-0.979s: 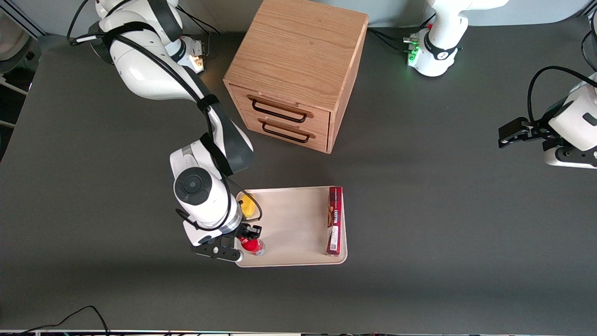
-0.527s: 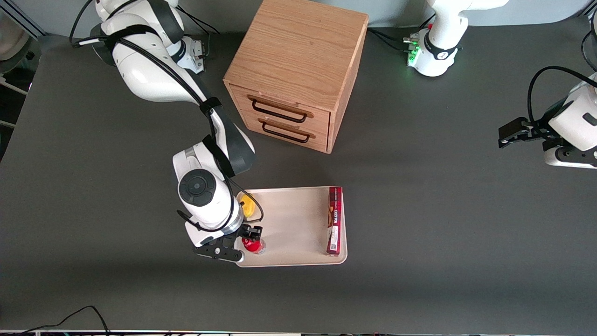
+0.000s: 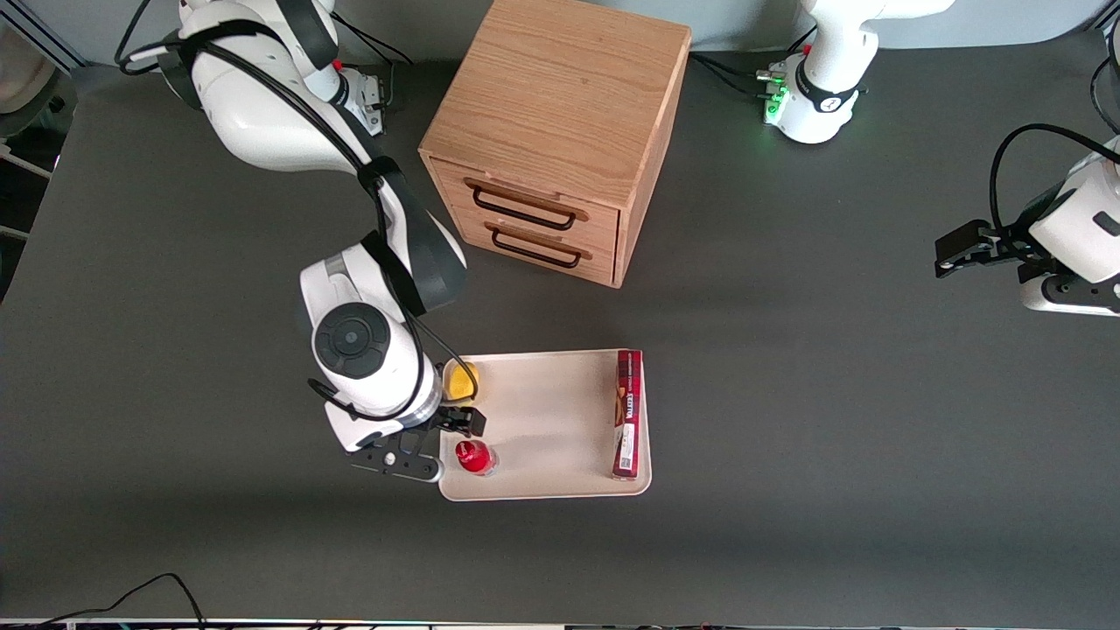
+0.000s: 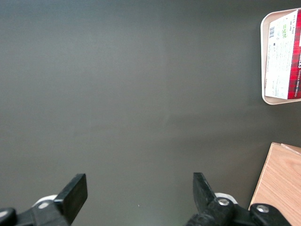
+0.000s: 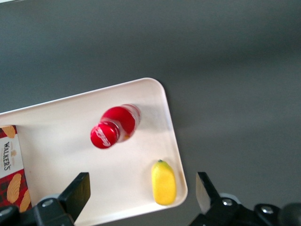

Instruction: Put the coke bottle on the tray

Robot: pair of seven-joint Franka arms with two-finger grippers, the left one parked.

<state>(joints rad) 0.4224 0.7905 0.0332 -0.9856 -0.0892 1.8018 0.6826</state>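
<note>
The coke bottle (image 3: 475, 457) is small and red with a red cap. It stands upright on the cream tray (image 3: 542, 411), in the corner nearest the front camera at the working arm's end. My right gripper (image 3: 437, 443) hovers above that end of the tray, open and empty, apart from the bottle. In the right wrist view the bottle (image 5: 113, 127) stands free on the tray (image 5: 61, 155), well below my spread black fingers (image 5: 77, 195); the gripper (image 5: 141, 193) holds nothing.
A yellow fruit (image 3: 460, 381) lies on the tray, farther from the front camera than the bottle, and shows in the wrist view (image 5: 163, 182). A long red box (image 3: 627, 413) lies along the tray's edge toward the parked arm. A wooden drawer cabinet (image 3: 560, 122) stands farther back.
My gripper has let go of the bottle, risen and drawn back toward the working arm's end. The bottle now stands free on the tray.
</note>
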